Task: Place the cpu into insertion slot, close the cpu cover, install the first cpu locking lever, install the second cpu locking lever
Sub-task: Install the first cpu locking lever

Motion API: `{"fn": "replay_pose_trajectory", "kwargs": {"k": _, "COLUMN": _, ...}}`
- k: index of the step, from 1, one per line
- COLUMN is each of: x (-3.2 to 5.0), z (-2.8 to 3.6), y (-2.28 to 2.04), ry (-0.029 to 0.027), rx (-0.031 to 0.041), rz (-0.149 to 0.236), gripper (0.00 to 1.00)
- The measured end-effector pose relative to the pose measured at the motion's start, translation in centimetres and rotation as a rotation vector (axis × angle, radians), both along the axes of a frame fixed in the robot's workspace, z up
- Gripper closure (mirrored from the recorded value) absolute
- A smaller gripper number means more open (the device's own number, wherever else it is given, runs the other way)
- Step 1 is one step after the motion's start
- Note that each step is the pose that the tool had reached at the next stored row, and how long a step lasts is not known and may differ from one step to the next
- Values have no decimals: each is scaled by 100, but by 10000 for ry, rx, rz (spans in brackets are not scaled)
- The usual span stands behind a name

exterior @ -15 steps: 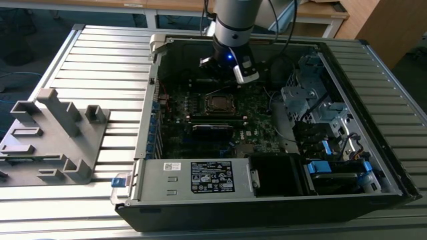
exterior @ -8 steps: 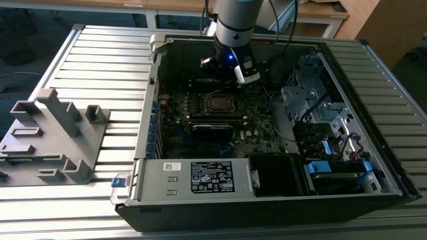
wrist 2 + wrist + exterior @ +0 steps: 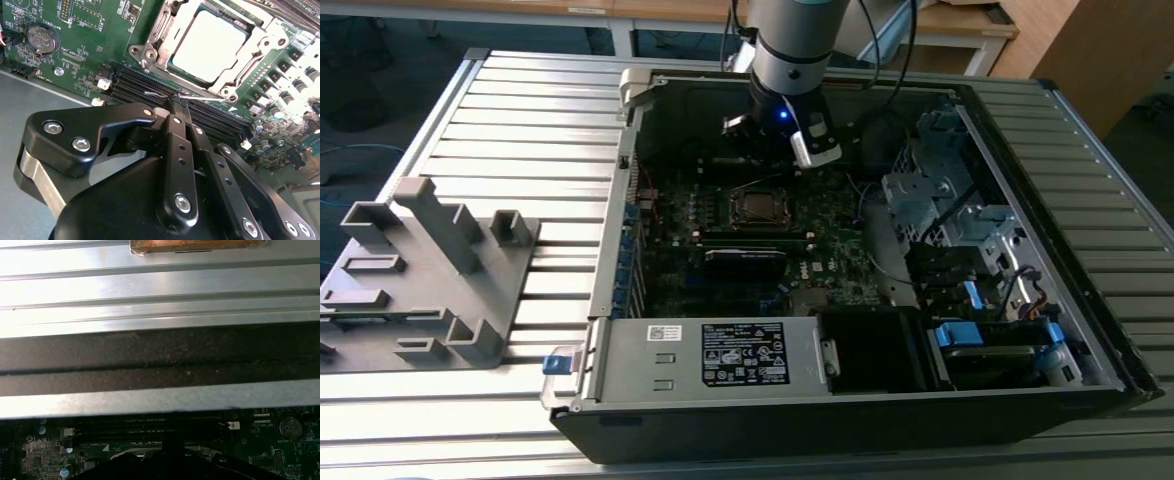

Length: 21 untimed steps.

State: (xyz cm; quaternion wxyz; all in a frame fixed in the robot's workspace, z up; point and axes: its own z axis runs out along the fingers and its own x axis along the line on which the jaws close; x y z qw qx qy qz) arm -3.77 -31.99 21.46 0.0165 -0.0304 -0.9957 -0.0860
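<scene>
claw: gripper (image 3: pixel 177 102) had its jaws closed tip to tip, with nothing bulky between them. The tips sat right at the thin wire lever (image 3: pixel 159 93). Couldn't tell whether the wire was pinched or only touched.
cpu: the cpu (image 3: pixel 210 45) sat flat in the insertion slot (image 3: pixel 190 82), its metal top showing through the window.
cover: the cpu cover (image 3: pixel 172 25) was down over the chip, with the frame resting on its edges.
lever: the wire ran along the socket edge, just beside the memory slots (image 3: pixel 145 82). By my read it was not hooked yet.
risk 1: the wire was springy and thin. With so small a hold on it, it could pop off the tips and snap back.
risk 2: the tips were low over the board. A sideways slip would scrape the memory slots or the small parts near the socket.
risk 3: if the cover wasn't fully flat, forcing the lever would load the chip unevenly and could bend contacts.
risk 4: in the exterior view the arm reached deep inside the case (image 3: pixel 620 200), so a wide swing could clip a wall.
</scene>
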Motion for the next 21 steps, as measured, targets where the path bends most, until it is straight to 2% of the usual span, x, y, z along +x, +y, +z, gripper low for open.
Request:
{"fn": "replay_pose_trajectory", "kwargs": {"k": 4, "x": 0, "z": -1, "y": 0, "ry": 0, "rx": 1, "rz": -34, "gripper": 90}}
{"fn": "replay_pose_trajectory", "kwargs": {"k": 13, "x": 1, "z": -10, "y": 0, "ry": -3, "rx": 1, "rz": -637, "gripper": 90}}
{"fn": "replay_pose_trajectory", "kwargs": {"k": 16, "x": 0, "z": -11, "y": 0, "ry": -20, "rx": 2, "rz": -690, "gripper": 90}}
{"fn": "replay_pose_trajectory", "kwargs": {"k": 18, "x": 0, "z": -15, "y": -1, "ry": -110, "rx": 11, "rz": -698, "gripper": 90}}
{"fn": "replay_pose_trajectory", "kwargs": {"k": 21, "x": -3, "z": -24, "y": 0, "ry": -343, "rx": 42, "rz": -698, "gripper": 90}}
